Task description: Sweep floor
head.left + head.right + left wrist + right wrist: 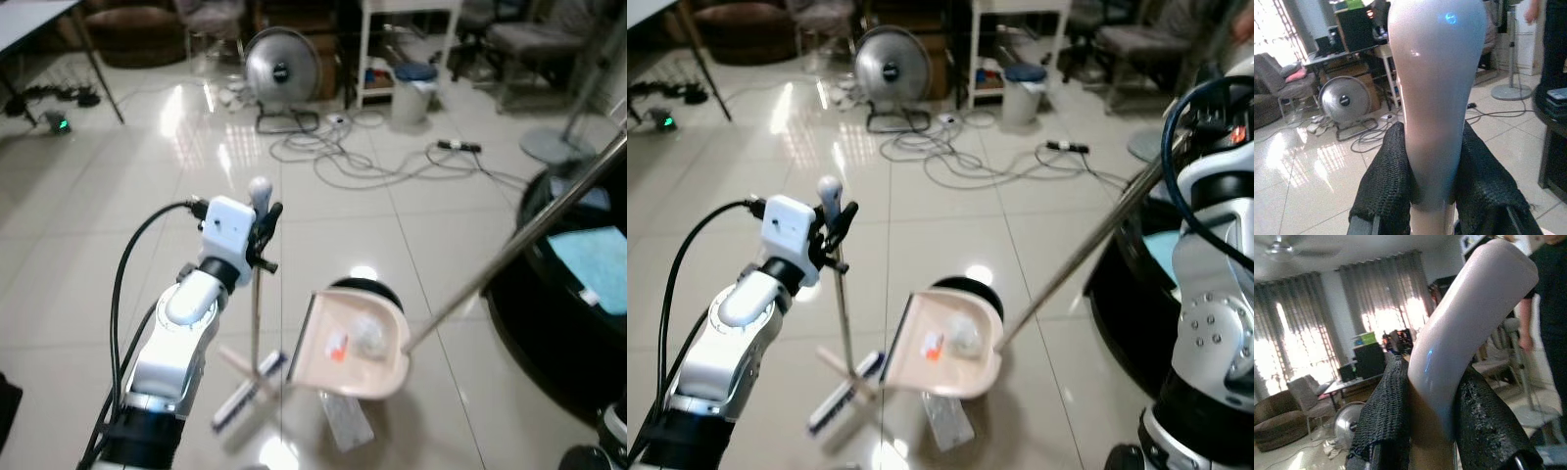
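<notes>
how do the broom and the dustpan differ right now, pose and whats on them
The broom stands nearly upright, its thin handle rising to the left gripper; the dustpan has a long metal handle slanting up to the robot's right. The broom's bristle head rests flat on the tile; the dustpan's beige pan is tipped up, showing its inside. The dustpan holds a little debris, including an orange bit; the broom carries none. Each handle top is clamped between black fingers.

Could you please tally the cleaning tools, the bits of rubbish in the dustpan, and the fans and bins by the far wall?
Brooms: 1, the broom, held in the left gripper
Dustpans: 1, the dustpan, its handle in the right gripper
Rubbish bits: 2, orange scrap, clear wad
Fans: 1, fan
Bins: 1, bin
Total: 6
</notes>
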